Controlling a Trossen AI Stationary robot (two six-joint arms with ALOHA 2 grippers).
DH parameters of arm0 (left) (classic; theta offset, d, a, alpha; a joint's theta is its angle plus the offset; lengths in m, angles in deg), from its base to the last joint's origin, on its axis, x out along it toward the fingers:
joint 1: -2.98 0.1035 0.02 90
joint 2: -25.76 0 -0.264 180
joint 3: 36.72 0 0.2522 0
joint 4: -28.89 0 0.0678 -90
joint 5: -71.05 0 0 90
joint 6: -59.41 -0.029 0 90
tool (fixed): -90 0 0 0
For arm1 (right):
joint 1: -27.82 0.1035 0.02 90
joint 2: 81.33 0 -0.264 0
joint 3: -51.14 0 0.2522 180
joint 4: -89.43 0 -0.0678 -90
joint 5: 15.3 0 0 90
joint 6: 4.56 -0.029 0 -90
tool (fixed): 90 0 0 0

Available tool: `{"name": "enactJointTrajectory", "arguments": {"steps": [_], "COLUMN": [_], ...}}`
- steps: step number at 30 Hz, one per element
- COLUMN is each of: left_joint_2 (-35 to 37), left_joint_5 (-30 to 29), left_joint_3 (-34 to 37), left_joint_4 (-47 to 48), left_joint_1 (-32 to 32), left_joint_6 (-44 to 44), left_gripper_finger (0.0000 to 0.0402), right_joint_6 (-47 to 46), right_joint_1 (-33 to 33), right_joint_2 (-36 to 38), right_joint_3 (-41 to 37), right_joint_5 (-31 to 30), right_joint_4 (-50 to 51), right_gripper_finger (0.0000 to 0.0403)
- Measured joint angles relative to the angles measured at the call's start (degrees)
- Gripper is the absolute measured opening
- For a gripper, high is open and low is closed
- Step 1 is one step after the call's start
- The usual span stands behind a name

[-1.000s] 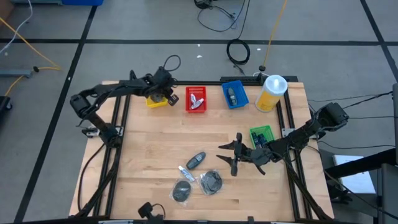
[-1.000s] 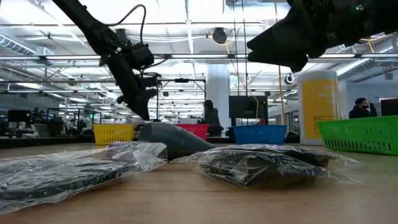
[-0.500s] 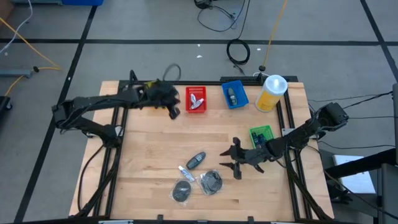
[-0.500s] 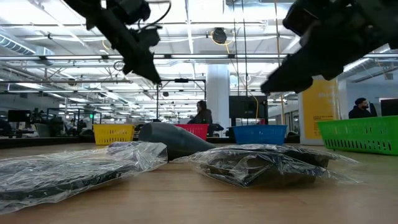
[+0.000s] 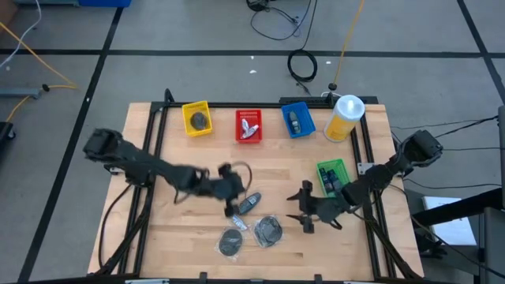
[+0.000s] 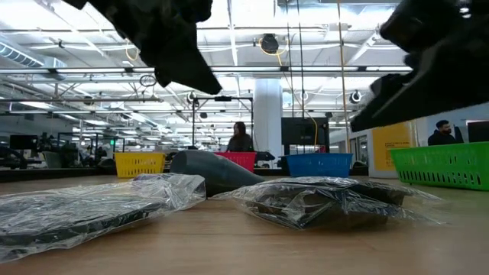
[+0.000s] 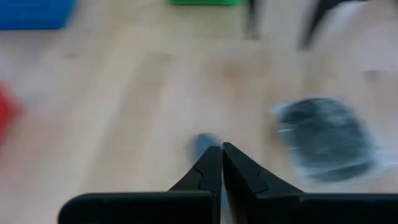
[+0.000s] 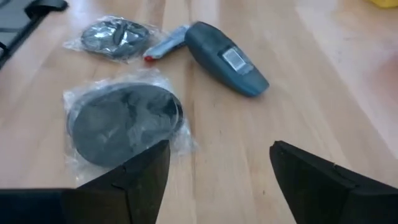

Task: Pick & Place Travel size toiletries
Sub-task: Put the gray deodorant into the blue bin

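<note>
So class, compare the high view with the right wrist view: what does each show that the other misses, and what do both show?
Only the high view shows the red basket, blue basket, green basket and yellow bottle. Only the right wrist view shows the label on the dark bottle and the bags' wrinkles. Both show that bottle, the small tube, two bagged pucks and the right gripper's open fingers.

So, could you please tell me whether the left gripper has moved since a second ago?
Yes. The left gripper has swung from over the yellow basket toward the table's front, now beside the grey-blue bottle.
</note>
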Motion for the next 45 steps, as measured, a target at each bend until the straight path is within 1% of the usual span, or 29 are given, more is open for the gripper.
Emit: {"name": "enactJointTrajectory", "arguments": {"steps": [3,5,7,9,12,15,17,19,21,24,29,32,34,38,42,45], "left_joint_2": [-5.2,-8.3,-10.5,-12.2,-13.4,-13.8,-14.4,-14.8,-15.7,-15.8,-15.7,-15.6,-15.6,-15.8,-15.7,-15.7], "left_joint_5": [0.1,1.1,2.2,3.1,2.7,2.3,1.4,0.6,0.6,0.9,1.0,2.3,4.0,9.2,10.9,12.7], "left_joint_3": [0.0,0.0,0.0,0.0,0.0,0.0,0.0,0.1,0.1,0.1,0.1,0.0,0.0,0.0,0.0,0.0], "left_joint_4": [-7.9,-12.2,-15.0,-17.4,-16.5,-12.6,-9.6,-6.5,-7.0,-6.4,-5.9,-5.3,-5.7,-10.2,-16.1,-20.1], "left_joint_1": [-2.9,-3.7,-3.9,-3.7,-3.1,-2.5,-2.6,-2.9,-3.3,-3.5,-3.0,-2.1,-1.4,0.6,2.7,4.5], "left_joint_6": [4.1,5.6,5.6,5.8,6.6,11.1,13.9,15.1,15.5,15.3,15.2,14.1,12.6,8.4,4.2,0.8], "left_gripper_finger": [0.0028,0.0049,0.0083,0.0128,0.0209,0.0278,0.0307,0.032,0.0319,0.0299,0.0237,0.0196,0.0188,0.0188,0.0188,0.0195], "right_joint_6": [-3.6,-7.0,-9.2,-9.6,-9.0,-7.4,-6.4,-5.5,-5.1,-4.4,-4.7,-2.9,-0.9,2.8,6.7,9.5], "right_joint_1": [2.6,3.6,4.1,4.3,4.5,4.5,4.4,4.5,4.4,3.9,1.7,0.3,-0.8,-4.7,-9.9,-13.9], "right_joint_2": [0.0,0.0,0.0,0.0,0.0,0.0,0.0,0.0,0.0,0.0,0.0,0.0,0.0,0.0,0.0,0.0], "right_joint_3": [-2.3,-3.8,-5.7,-7.6,-9.9,-11.2,-11.3,-11.3,-11.3,-11.3,-11.3,-11.3,-11.3,-11.3,-10.4,-9.0], "right_joint_5": [-4.6,-6.2,-6.5,-6.7,-6.7,-6.7,-6.7,-7.3,-8.3,-8.4,-8.1,-7.8,-7.5,-1.8,8.1,12.6], "right_joint_4": [-0.9,-2.1,-5.0,-9.4,-16.5,-20.8,-21.8,-21.8,-22.2,-23.1,-22.2,-22.1,-22.5,-23.9,-25.6,-25.6], "right_gripper_finger": [0.0264,0.0259,0.0256,0.0254,0.0254,0.0254,0.0254,0.0254,0.0254,0.0254,0.0254,0.0254,0.0254,0.0254,0.0261,0.0281]}}
